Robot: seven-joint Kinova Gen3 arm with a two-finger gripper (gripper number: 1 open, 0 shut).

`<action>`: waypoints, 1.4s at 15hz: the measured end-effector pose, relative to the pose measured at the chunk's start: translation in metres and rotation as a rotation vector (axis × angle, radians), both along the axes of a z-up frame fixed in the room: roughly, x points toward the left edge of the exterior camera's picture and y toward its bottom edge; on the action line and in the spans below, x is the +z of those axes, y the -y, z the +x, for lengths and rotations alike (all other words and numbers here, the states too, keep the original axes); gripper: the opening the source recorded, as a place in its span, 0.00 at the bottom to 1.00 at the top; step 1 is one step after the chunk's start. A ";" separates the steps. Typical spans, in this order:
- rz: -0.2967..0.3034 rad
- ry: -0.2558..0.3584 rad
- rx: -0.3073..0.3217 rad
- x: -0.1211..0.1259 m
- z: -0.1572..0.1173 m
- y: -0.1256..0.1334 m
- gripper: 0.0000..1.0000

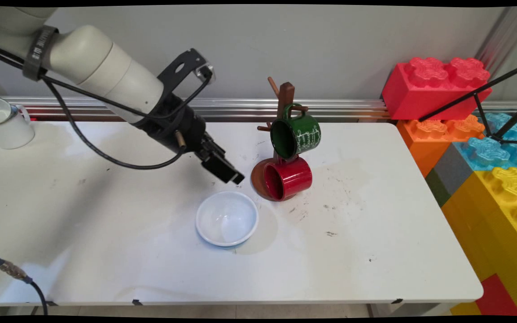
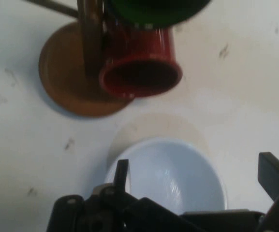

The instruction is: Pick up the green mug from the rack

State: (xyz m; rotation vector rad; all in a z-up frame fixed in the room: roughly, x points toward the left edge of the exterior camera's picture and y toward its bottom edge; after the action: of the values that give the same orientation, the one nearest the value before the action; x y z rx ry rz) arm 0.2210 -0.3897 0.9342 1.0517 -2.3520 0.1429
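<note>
My gripper [image 1: 234, 176] hangs open and empty well above the far rim of a white bowl [image 1: 226, 218] near the middle of the table. In the hand view the two fingers [image 2: 122, 175] stand wide apart, the gripper [image 2: 197, 175] framing the bowl [image 2: 173, 174] below. Just right of the gripper stands a wooden mug tree [image 1: 285, 96] on a round base [image 2: 69, 82]. A green mug [image 1: 296, 134] hangs from an upper peg and a red mug [image 1: 287, 178] from a lower one, both with mouths facing left. The red mug [image 2: 141, 63] lies just beyond the bowl.
A white mug [image 1: 5, 123] stands at the table's far left edge. Large toy bricks, red [image 1: 433, 85], orange, blue and yellow [image 1: 501, 202], are stacked right of the table. A black tripod leg [image 1: 478, 96] crosses them. A cable [image 1: 14, 271] lies at the front left corner.
</note>
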 end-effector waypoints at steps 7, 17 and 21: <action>-0.033 -0.180 0.121 -0.010 -0.008 0.007 1.00; -0.040 -0.370 0.261 -0.033 -0.016 0.011 1.00; -0.039 -0.423 0.301 -0.041 -0.018 0.013 1.00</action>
State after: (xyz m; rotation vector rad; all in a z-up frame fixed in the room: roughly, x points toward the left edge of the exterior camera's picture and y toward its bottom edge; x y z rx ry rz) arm 0.2029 -0.4023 0.8937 1.2723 -1.8022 0.0681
